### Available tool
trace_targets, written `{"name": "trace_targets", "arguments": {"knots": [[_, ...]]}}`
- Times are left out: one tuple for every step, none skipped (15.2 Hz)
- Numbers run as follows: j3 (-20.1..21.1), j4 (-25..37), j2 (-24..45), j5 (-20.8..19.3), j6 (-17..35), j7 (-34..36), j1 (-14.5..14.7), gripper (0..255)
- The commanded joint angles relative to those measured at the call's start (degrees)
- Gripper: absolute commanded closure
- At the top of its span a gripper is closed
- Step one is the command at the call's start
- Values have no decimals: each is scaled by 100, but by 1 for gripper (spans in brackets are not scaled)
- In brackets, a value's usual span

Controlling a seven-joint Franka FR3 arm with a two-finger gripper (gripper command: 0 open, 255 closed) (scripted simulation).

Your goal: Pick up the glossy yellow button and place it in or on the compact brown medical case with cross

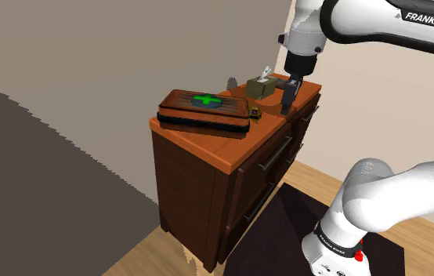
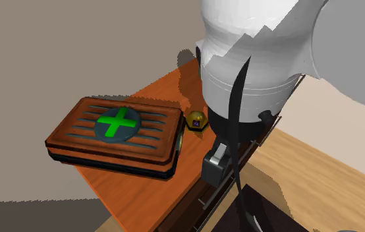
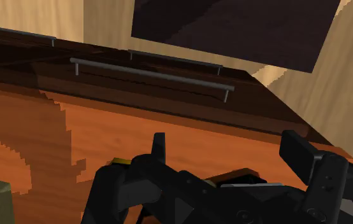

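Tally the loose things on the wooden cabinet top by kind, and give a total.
Brown ribbed case with green cross: 1
Small yellow domed button: 1
Olive-green boxy object: 1
Total: 3

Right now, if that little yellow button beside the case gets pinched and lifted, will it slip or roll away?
The yellow button looks small and domed with a glossy skin, so it may well slip from a pinch. Its rounded top suggests it could skid or roll if nudged. Being so tiny, it is probably light.
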Motion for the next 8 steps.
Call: {"name": "trace_targets", "arguments": {"knots": [[0, 0, 0, 0, 0, 0, 0, 0], [-117, 41, 171, -65, 102, -195, 14, 0], [-231, 91, 348, -126, 202, -388, 29, 0], [-343, 150, 532, -181, 299, -580, 47, 0], [-451, 217, 722, -230, 394, -771, 63, 0], [-555, 293, 918, -274, 486, -961, 82, 0], [-657, 378, 1120, -311, 574, -1150, 101, 0], [-754, 471, 1326, -342, 659, -1340, 120, 0]]}}
